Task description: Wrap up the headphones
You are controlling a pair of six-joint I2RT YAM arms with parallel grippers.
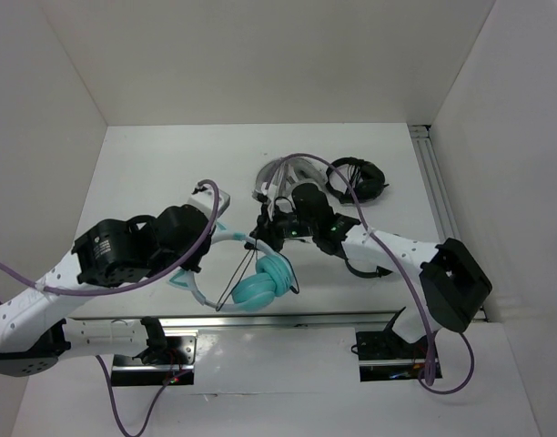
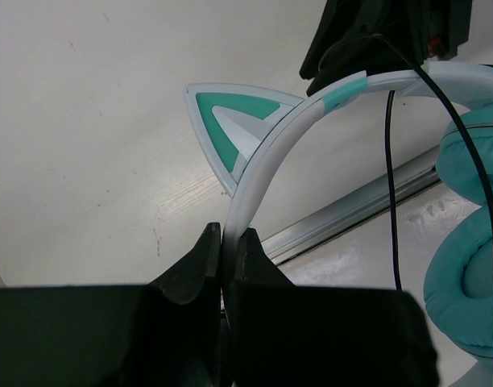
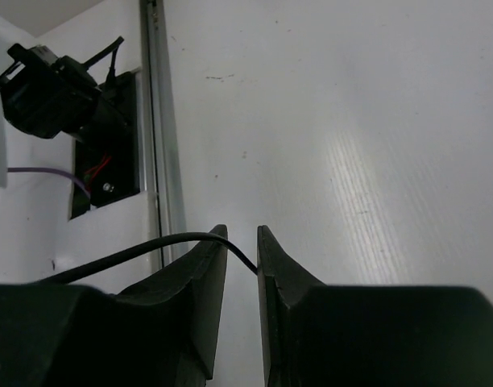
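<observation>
- Teal headphones [image 1: 263, 284] are sitting between the 2 arms, near the surface's [image 1: 151, 173] front edge.
- Left end effector [image 2: 227, 239] is clamping the headphones' headband [image 2: 287, 133].
- Right end effector [image 3: 242, 235] is standing slightly parted, cable [image 3: 142, 251] crossing loose.
- Winding well is likely needing a firm pinch and a taut cable.

- The headphones [image 1: 260, 284]: headband [image 2: 267, 149] of smooth pale plastic with a soft sheen; ear cushions [image 2: 464, 242] of matt teal, leather-like padding; cable [image 2: 390, 201] thin, black, slightly glossy.
- The left end effector [image 2: 222, 240] and the right end effector [image 3: 242, 235]: matt black plastic.
- The tabletop [image 2: 85, 121]: white, smooth, faintly ribbed, speckled.
- The rail [image 2: 351, 211]: brushed metal.
</observation>
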